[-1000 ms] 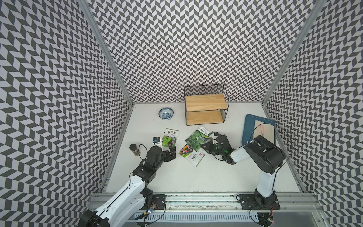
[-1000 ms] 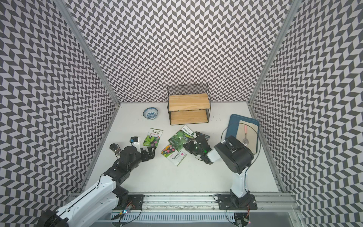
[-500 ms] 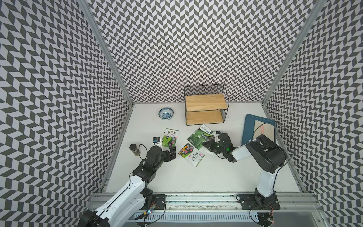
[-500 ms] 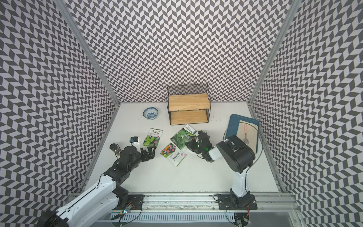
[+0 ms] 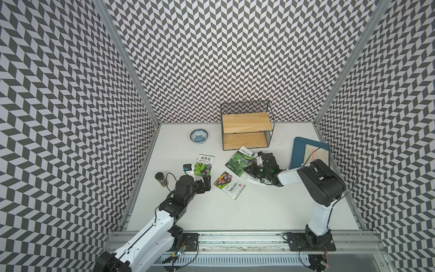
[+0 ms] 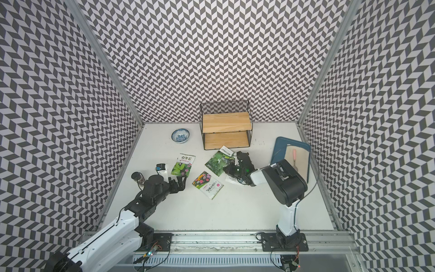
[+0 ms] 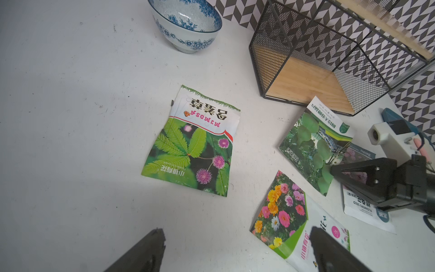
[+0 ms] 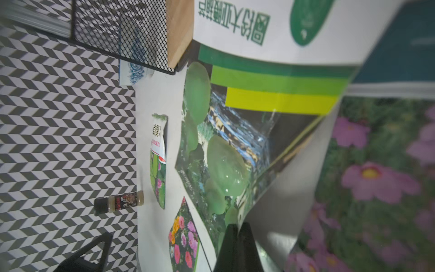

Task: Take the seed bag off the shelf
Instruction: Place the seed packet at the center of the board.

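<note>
Right tool (image 5: 250,168) pinches seed bag (image 5: 238,162) corner in both top views; bag lies off the shelf (image 5: 247,121), just beside its lower board (image 5: 244,141). Left wrist: left tool (image 7: 236,232) spread, idle. Right wrist: thin edge gripped, likely the only liftable part.

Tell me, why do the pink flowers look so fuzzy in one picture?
Right wrist view: the pink-flower bag and green bag sit close to the lens, so they blur; the far jar is sharper. Left wrist view: the mimosa bag is crisp, the shelf top smeared. Both top views: sharp, evenly lit.
</note>
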{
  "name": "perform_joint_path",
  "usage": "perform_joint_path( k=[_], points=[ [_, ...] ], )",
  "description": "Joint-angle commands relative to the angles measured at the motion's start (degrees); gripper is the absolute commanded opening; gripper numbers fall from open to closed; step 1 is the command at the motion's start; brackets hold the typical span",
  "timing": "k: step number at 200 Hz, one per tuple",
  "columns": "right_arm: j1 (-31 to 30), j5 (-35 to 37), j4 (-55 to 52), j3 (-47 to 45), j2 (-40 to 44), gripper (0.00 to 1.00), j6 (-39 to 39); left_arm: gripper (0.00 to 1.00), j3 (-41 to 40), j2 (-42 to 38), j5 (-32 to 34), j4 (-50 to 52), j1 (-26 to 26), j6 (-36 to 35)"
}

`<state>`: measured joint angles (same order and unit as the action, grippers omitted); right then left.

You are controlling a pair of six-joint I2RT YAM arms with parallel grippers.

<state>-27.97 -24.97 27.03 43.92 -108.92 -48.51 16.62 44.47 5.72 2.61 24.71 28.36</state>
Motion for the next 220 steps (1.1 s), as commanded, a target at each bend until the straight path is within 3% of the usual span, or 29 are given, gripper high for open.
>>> perform_joint_path(
  k=[1, 63, 146, 220],
  points=[
    [-0.34, -0.77, -3.8, -0.34, -1.17, 0.0, 4.68, 1.0, -0.5, -0.56, -0.43, -1.12, -0.45, 0.05],
    [1.22, -2.88, -9.5, -0.41, -1.4, 0.0, 10.3, 1.0, 1.09, 1.26, -3.5, 0.04, -0.19, -1.2],
    [3.71, -2.19, -27.29, 3.63, 2.41, 0.0, 22.86, 1.0, 1.45, 2.11, -5.47, 0.85, 0.4, -0.94],
    [4.92, 5.87, -38.32, 4.46, 5.73, 0.0, 29.9, 1.0, 2.24, 1.82, -4.57, 2.06, 2.7, -0.32]
  ],
)
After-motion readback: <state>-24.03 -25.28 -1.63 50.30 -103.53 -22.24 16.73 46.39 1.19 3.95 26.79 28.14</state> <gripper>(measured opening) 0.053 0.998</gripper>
